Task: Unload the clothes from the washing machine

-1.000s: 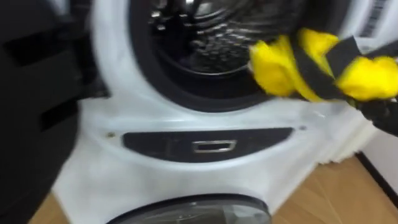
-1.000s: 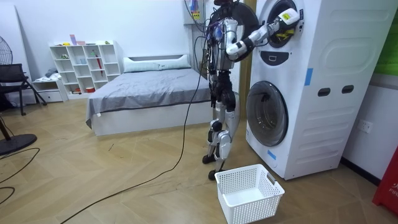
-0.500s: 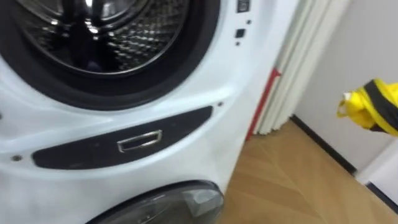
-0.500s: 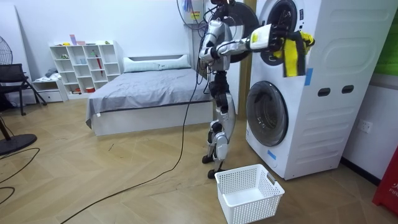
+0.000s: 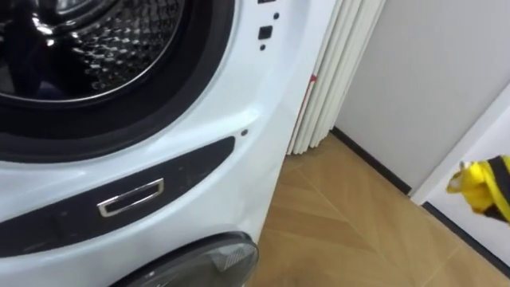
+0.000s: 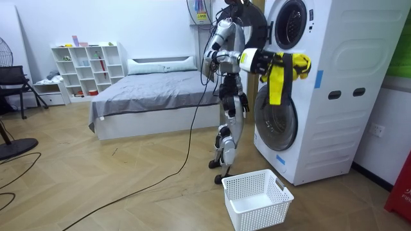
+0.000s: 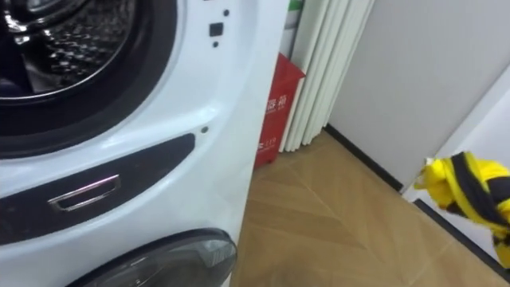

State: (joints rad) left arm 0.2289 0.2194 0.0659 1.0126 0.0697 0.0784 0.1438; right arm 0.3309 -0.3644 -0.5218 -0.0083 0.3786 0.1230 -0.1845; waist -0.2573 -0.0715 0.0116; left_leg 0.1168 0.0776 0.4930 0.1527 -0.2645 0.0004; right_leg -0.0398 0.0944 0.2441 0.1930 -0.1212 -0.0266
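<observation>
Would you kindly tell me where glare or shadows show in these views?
Left eye view: bright glints on the drum and a sheen on the lower door. Right eye view: the handle shines. Room view: even light, no hard shadow by the basket; the cloth in the right hand is well lit.

We log a wood parquet floor (image 6: 128,192) that carries the stacked white washing machine (image 6: 321,115) at the room view's right. A white slatted basket (image 6: 260,215) sits on the boards near the machine's lower door. Farther back stand a grey-covered bed (image 6: 154,90), a white shelf unit (image 6: 90,67), a black chair (image 6: 13,82) and a fan's round base (image 6: 14,149); a red container (image 7: 275,108) stands on the floor just beside the machine.
</observation>
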